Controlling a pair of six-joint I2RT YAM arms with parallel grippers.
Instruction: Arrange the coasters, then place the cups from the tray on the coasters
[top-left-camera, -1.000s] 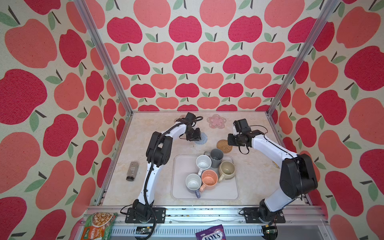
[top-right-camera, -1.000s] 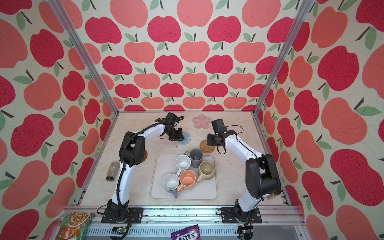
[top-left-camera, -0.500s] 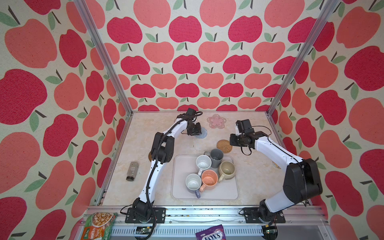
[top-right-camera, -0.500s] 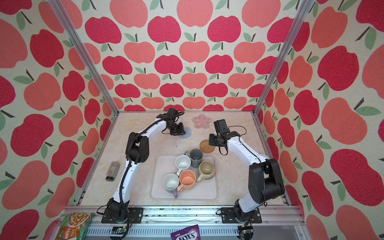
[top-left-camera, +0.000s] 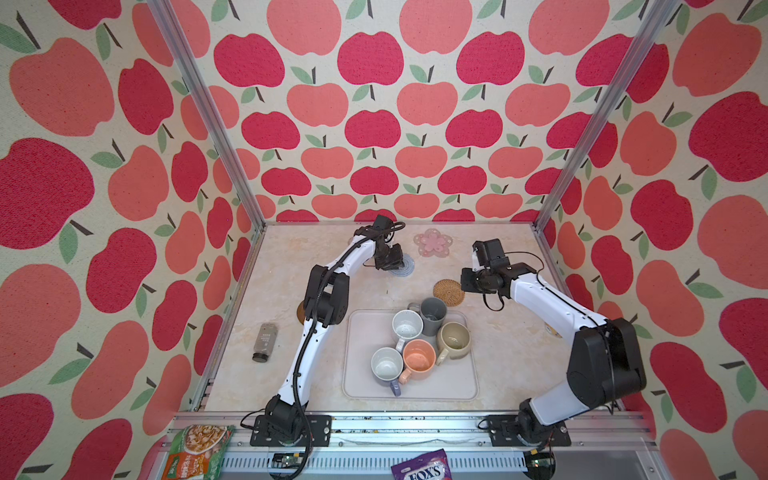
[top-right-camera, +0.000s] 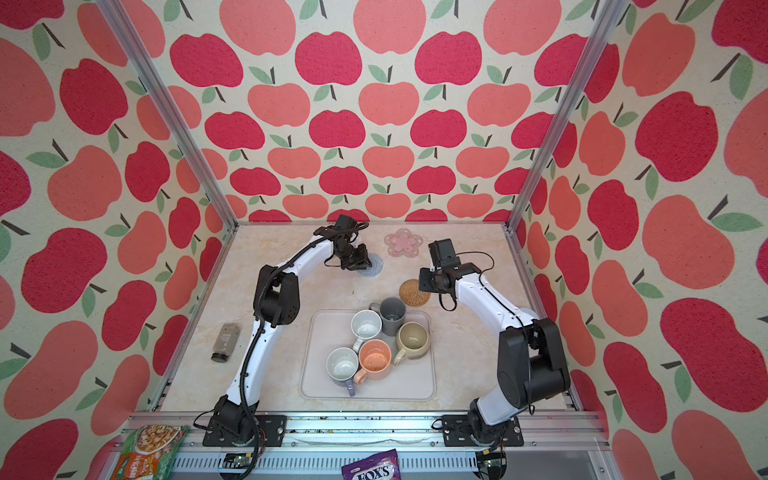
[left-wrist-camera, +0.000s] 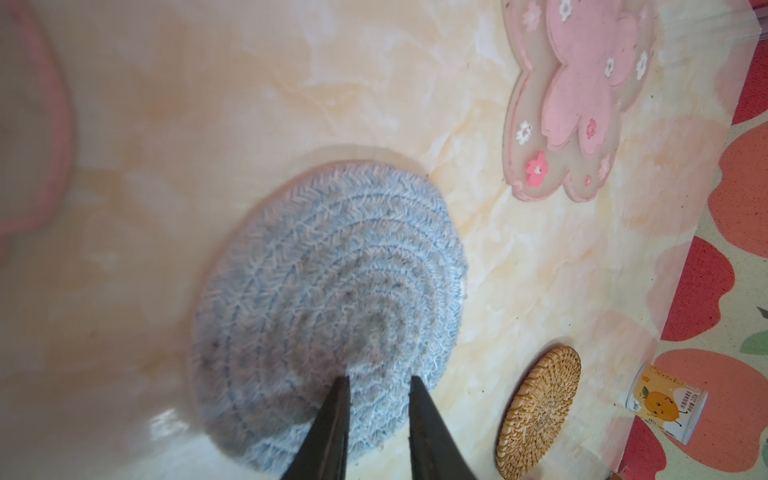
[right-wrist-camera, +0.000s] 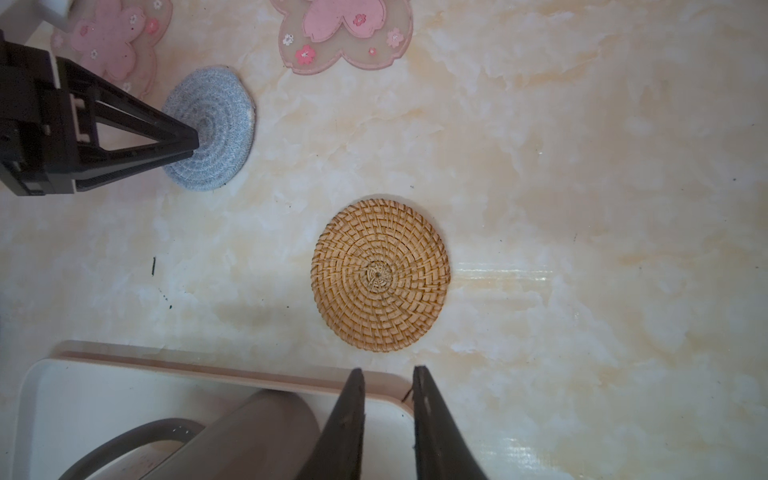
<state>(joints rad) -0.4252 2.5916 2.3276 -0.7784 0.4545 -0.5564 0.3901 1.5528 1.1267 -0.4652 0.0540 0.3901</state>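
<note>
Looked down on a pale marbled surface (top-left-camera: 291, 257) inside walls papered with red apples. Found the tray (top-left-camera: 440, 380) at front centre, with all five cups upright and bunched together on it: dark grey mug (top-left-camera: 433, 312) at the back, white mug (top-left-camera: 407, 325) beside it, beige-olive mug (top-left-camera: 454, 338) to the right, peach mug (top-left-camera: 419, 357) in the middle, lavender-grey mug (top-left-camera: 386, 365) nearest the front.

Saw the left gripper (left-wrist-camera: 379, 378) at the rear, tips down over the blue-grey coaster (left-wrist-camera: 328, 270), jaws parted a little and gripping nothing; could not tell whether the tips touched the weave. Saw one pink flower coaster (top-left-camera: 432, 242) just right of it by the back wall, and the second pink flower coaster (right-wrist-camera: 110, 41) on its other side, partly hidden behind the gripper.

Found the rattan coaster (right-wrist-camera: 380, 274) lying flat just behind the tray's back right corner. Saw the right gripper (right-wrist-camera: 388, 369) hovering near that corner, beside the rattan coaster, jaws narrowly apart and empty.

Spotted the dark brown coaster (top-left-camera: 300, 312) left of the tray, mostly covered by the left arm.
</note>
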